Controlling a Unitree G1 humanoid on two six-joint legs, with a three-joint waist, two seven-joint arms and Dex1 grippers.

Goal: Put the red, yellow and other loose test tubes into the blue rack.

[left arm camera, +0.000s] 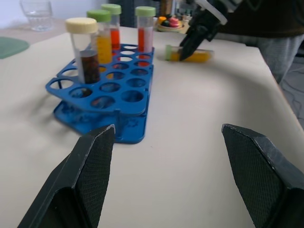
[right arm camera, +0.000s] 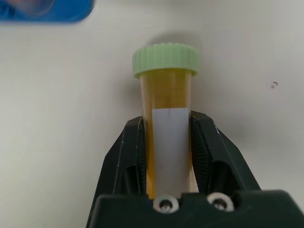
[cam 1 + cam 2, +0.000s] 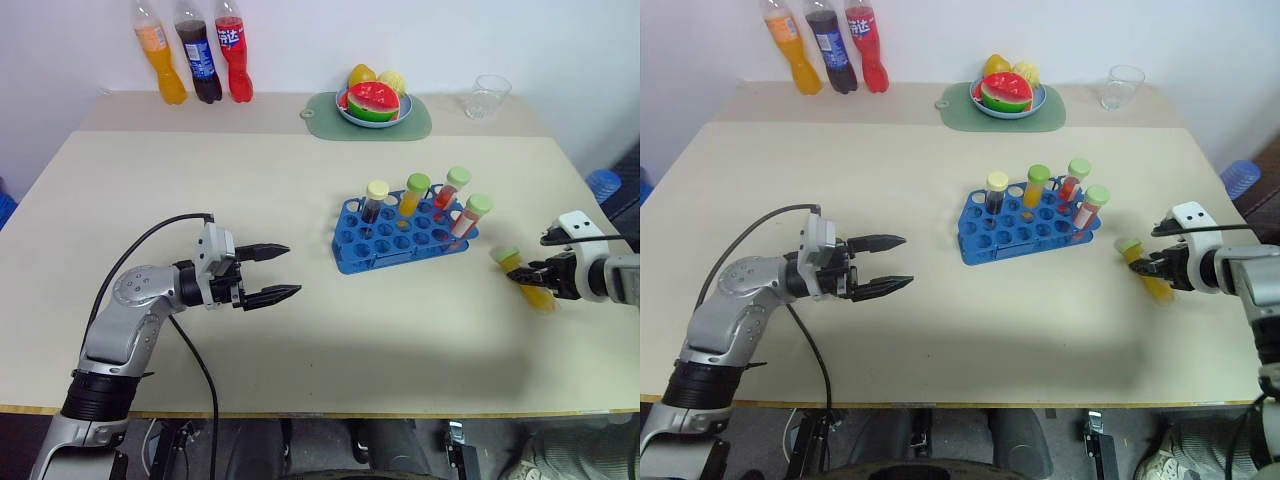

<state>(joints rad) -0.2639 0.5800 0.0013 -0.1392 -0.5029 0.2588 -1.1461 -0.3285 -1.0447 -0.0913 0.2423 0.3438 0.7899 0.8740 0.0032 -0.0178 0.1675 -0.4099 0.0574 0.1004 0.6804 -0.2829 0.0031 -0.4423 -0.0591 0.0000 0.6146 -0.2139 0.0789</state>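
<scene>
You have the right gripper [image 3: 532, 277] clenched on the yellow tube [image 2: 166, 118], lying on the surface [image 3: 300, 340] at right of frame, beside the blue rack [image 3: 400, 235] at centre. Left gripper [image 3: 285, 272] released, lower left.

Wide open table [image 3: 200, 180] left of the rack [image 3: 400, 238]; four capped tubes [image 3: 416, 193] stick up along its far holes.
</scene>
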